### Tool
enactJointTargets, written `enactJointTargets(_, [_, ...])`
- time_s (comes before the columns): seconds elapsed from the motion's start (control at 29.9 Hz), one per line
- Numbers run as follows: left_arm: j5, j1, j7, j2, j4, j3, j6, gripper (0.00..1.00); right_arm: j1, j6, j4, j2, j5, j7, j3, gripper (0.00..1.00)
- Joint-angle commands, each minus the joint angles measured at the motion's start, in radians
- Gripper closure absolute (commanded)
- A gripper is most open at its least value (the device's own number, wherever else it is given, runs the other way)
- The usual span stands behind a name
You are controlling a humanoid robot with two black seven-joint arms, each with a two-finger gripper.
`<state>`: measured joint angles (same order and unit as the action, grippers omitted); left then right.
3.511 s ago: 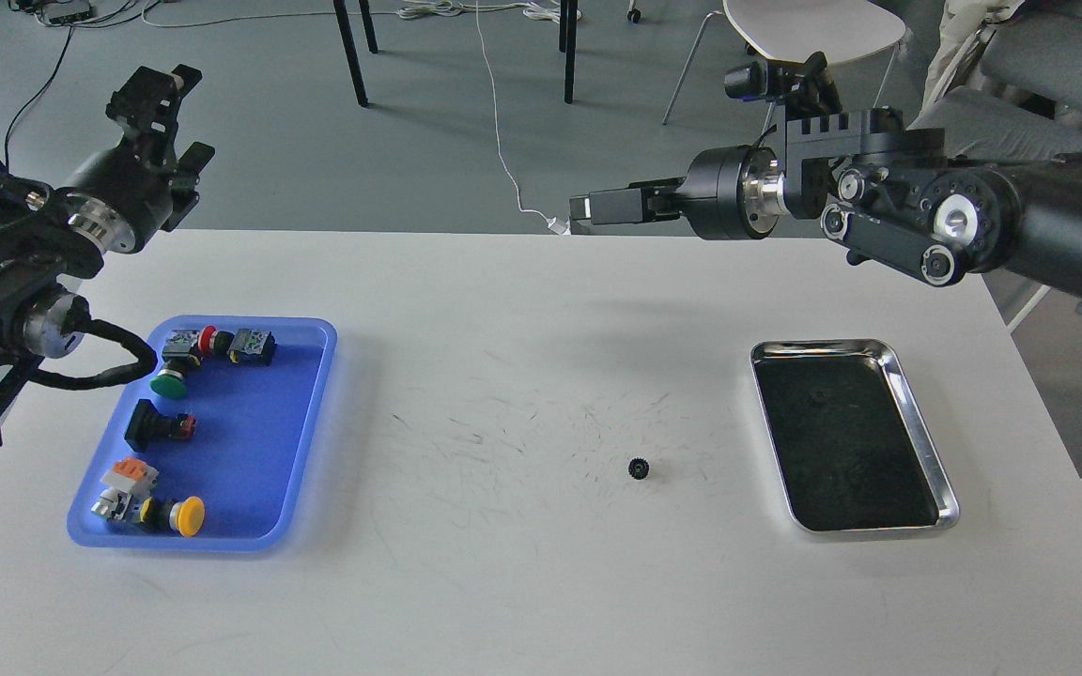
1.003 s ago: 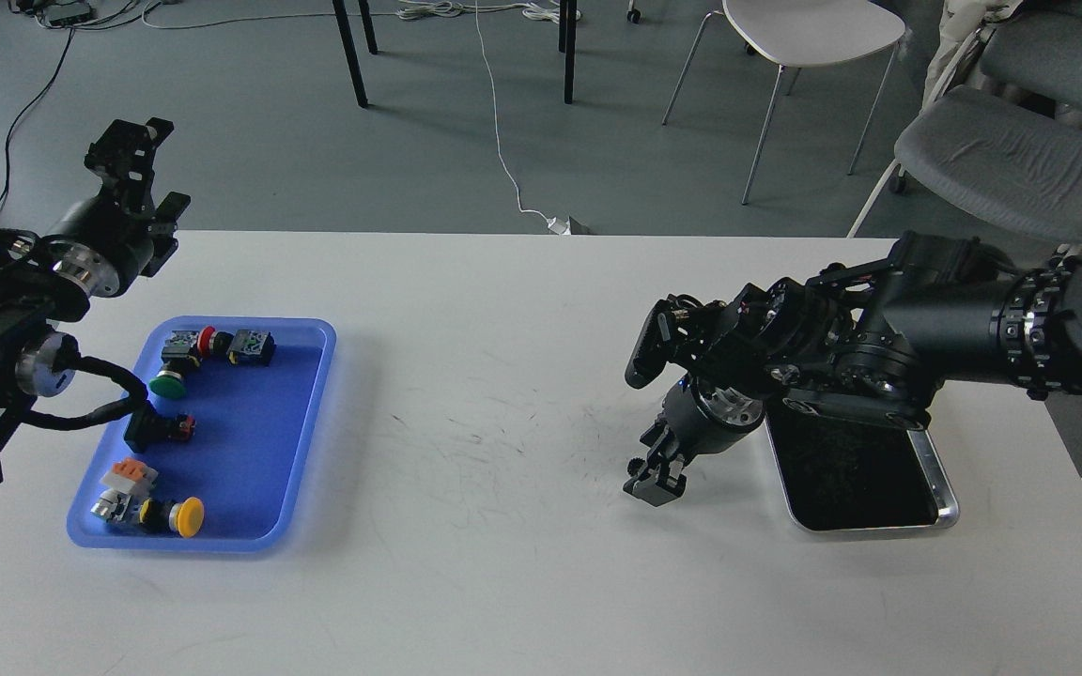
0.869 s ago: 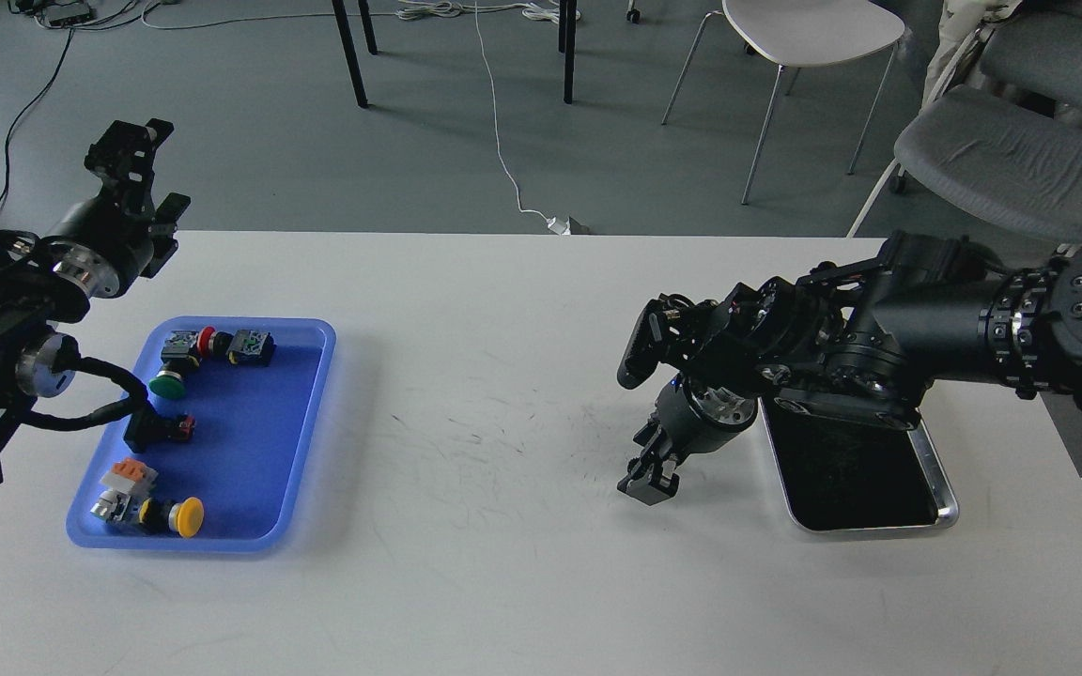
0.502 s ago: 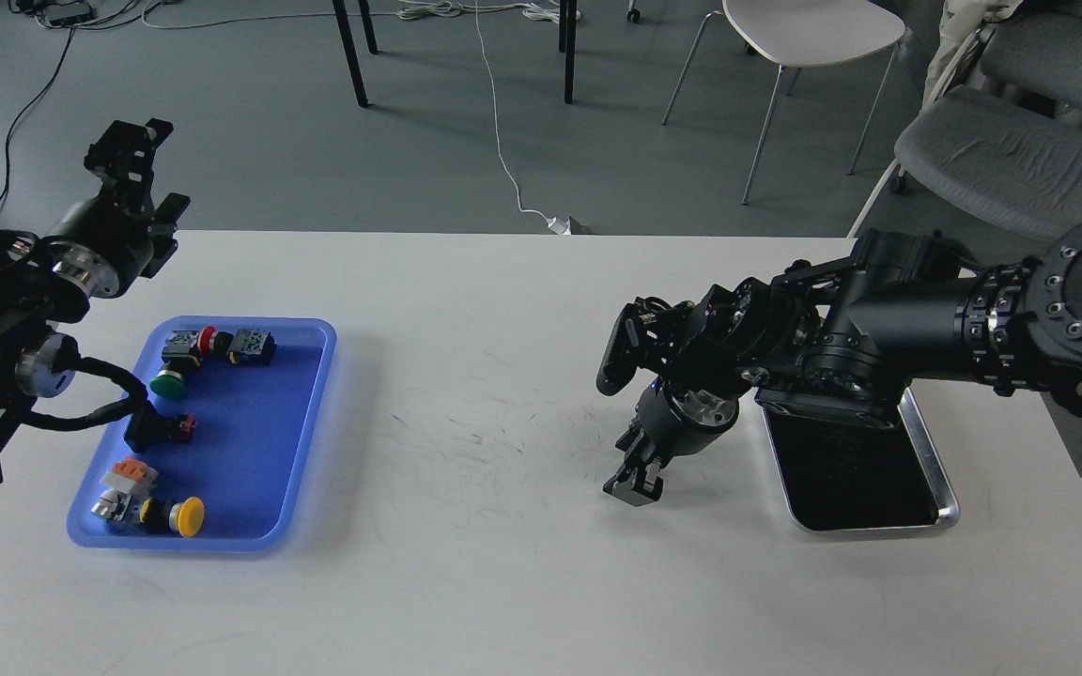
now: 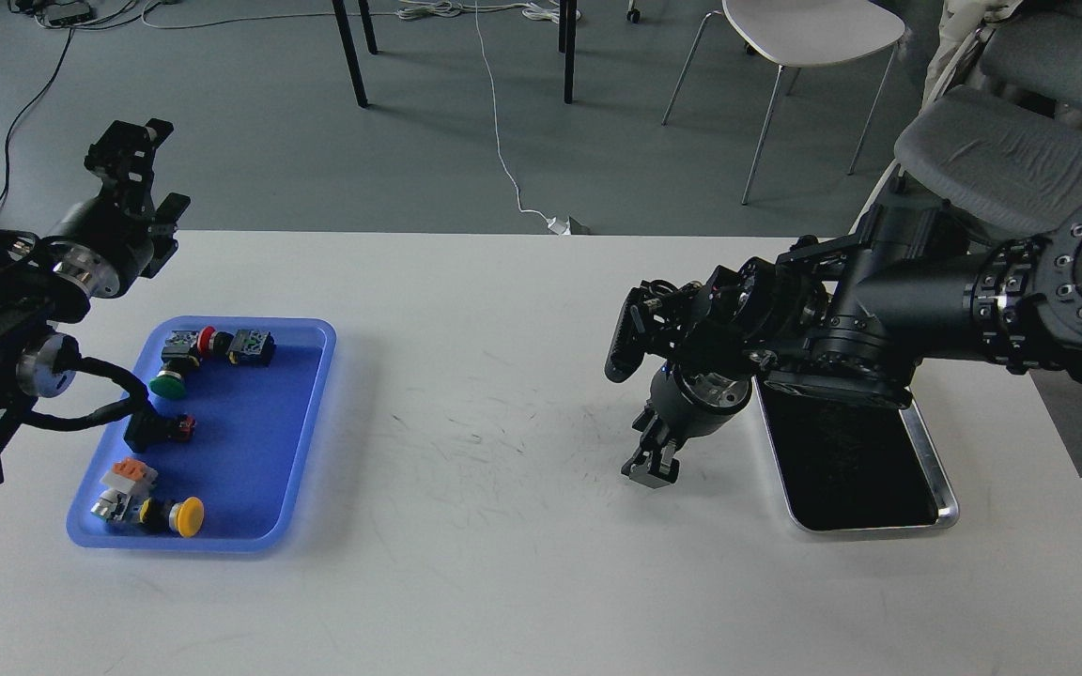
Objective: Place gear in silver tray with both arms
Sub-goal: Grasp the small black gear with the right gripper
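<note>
Though gear is hidden, we judge it tiny, stiff, slippery: pinch its rim; right gripper [image 5: 651,468] jaws unreadable, left gripper [image 5: 132,150] jaws wide open.

blue tray [image 5: 306,413], silver tray [image 5: 937,469], white table [image 5: 503,582]

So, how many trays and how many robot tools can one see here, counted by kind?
Trays: 2, the blue tray and the silver tray.
Tools: 2, the left tool and the right tool.
Total: 4.
</note>
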<state>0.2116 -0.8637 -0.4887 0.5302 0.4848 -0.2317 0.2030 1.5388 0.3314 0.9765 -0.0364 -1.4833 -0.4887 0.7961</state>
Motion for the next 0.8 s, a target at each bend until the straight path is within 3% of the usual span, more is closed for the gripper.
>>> enactJointTargets(0.0, [-0.001,0.000,0.000,-0.001,0.000,0.000,0.000,0.01,-0.002,0.000,0.004,0.001,-0.005,0.000,0.000,0.43])
enactJointTargets(0.27, [-0.001,0.000,0.000,-0.001,-0.002,0.000,0.000,0.01,-0.009,0.000,0.005,0.003,-0.009,0.000,0.003,0.44])
enactJointTargets(0.77, [0.000,0.008,0.000,-0.021,-0.035,0.000,0.003,0.01,-0.016,0.000,0.004,0.003,-0.032,0.000,0.012,0.56])
